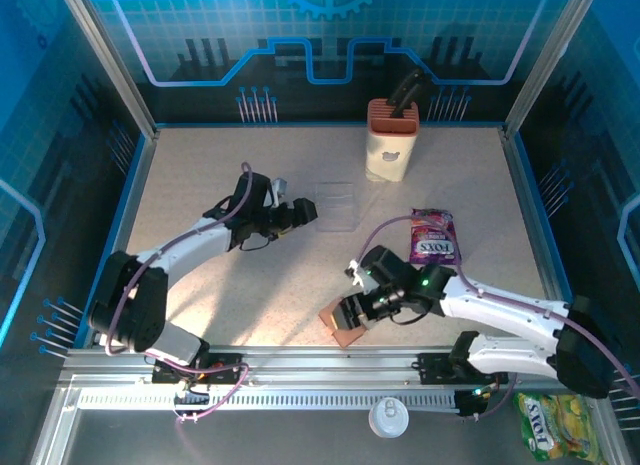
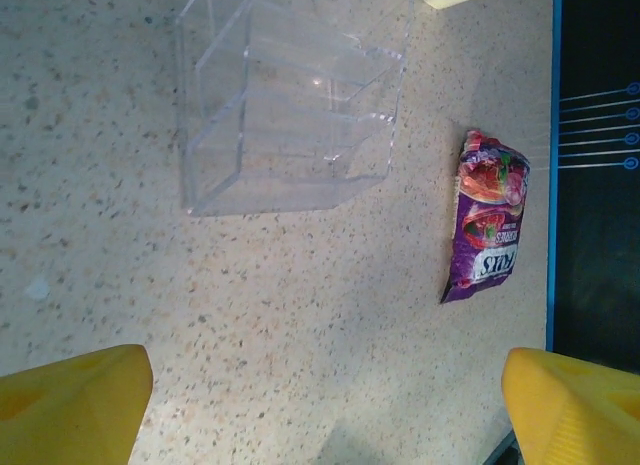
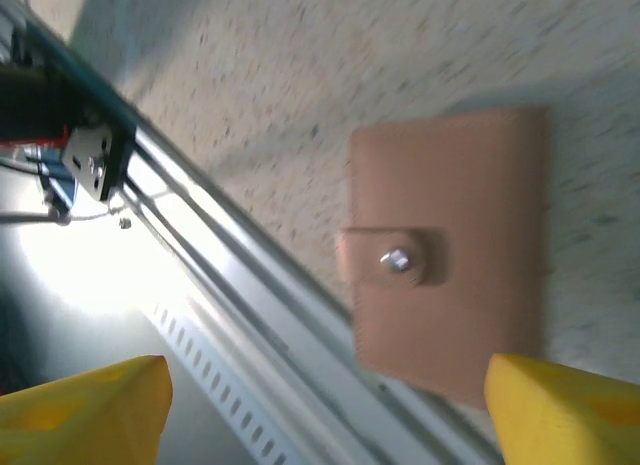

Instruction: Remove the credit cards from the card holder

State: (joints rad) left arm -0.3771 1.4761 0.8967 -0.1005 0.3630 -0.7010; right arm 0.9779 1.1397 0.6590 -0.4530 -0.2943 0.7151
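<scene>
Card holder (image 3: 450,250) flat, snapped shut, near rail (image 3: 230,285) just beside it; right gripper (image 3: 320,405) poised over holder, jaws wide, empty; holder's long axis crosswise to their closing line; left gripper (image 1: 300,213) well apart from holder, likewise wide, empty.

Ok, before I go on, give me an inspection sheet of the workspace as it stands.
Surface: speckled beige table, no spill seen.
Job's things: brown card holder lies flat near the front edge, closed, snap tab fastened.
Clutter: clear plastic box, purple snack packet, orange-and-cream upright box.
Grippers: left gripper open and empty, just short of the clear plastic box; right gripper open above the card holder, not gripping it.
Cables: purple cables loop along both arms; no snag seen.
Surroundings: blue panel walls; white lid and yellow-green packet lie beyond the front rail.
</scene>
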